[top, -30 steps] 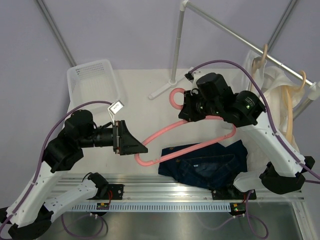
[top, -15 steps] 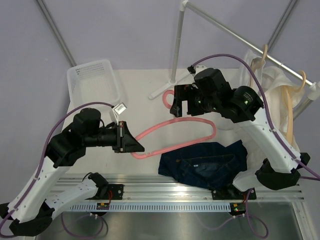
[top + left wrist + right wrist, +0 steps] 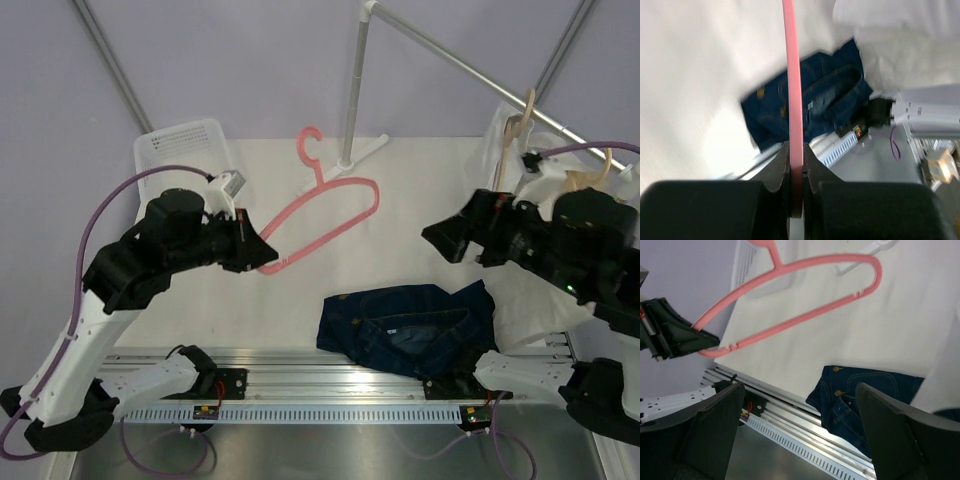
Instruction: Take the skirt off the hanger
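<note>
Since the denim skirt (image 3: pixel 410 325) lies crumpled on the white-covered table (image 3: pixel 430 180) at about five o'clock in the overhead view, well apart from the pink plastic hanger (image 3: pixel 325 205), the separation looks done, as I judge it. Up at eleven o'clock the hanger is bare and tilted in the air, hook pointing to twelve. It is held by one end of its lower bar, which seems meant to keep it clear of the cloth. Its holder is the left gripper (image 3: pixel 262 262), pinched tight on that bar; the wrist view shows the pink bar running up between the closed fingers (image 3: pixel 812 172). At three o'clock the right gripper (image 3: pixel 448 238) is spread wide and grasps nothing, apparently standing aside. No brand shows on skirt or hanger. A small white tag (image 3: pixel 231 184) by the left wrist bears dark marks too small to read.
</note>
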### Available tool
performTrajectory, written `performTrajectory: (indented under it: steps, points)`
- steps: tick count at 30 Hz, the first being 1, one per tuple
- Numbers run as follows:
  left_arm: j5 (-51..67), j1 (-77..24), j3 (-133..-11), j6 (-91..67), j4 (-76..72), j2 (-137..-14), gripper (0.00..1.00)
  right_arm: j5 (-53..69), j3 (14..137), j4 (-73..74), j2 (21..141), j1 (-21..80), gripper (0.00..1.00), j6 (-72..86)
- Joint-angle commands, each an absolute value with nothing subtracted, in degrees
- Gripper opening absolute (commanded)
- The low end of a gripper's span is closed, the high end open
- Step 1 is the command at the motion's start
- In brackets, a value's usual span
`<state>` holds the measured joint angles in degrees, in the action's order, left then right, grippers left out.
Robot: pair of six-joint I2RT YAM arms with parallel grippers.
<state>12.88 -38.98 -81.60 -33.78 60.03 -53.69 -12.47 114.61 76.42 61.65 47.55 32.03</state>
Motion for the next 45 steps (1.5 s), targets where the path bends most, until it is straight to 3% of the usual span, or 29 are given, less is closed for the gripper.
performTrajectory:
  steps: [1, 14, 24, 40, 42, 43, 45]
  points:
    - [8.3, -39.0, -91.6, -23.8, 47.9, -63.1, 0.0, -15.8, 112.6, 81.9, 58.5, 47.2, 0.99, 35.5]
    - [12.8, -38.9, -124.7, -17.1, 40.1, -91.7, 0.0, -17.0, 113.8, 89.4, 51.4, 47.2, 0.99, 41.7]
    - [14.3, -38.6, -133.1, -19.1, 36.3, -101.8, 0.0, -19.2, 115.1, 92.9, 48.8, 47.2, 1.0, 45.4]
    - [14.3, -38.1, -127.1, -17.5, 39.1, -100.7, 0.01, -19.6, 114.7, 92.6, 48.2, 47.2, 1.0, 45.8]
    - [14.0, -38.0, -127.5, -17.6, 40.4, -101.1, 0.15, -19.4, 114.6, 92.2, 48.5, 47.2, 1.0, 45.4]
    - [12.9, -38.0, -127.4, -17.9, 40.8, -101.0, 0.43, -19.4, 114.6, 92.0, 48.7, 47.2, 1.0, 45.4]
    - [10.7, -38.0, -125.2, -17.9, 41.4, -99.1, 0.76, -19.3, 114.5, 91.8, 49.0, 47.2, 0.99, 44.9]
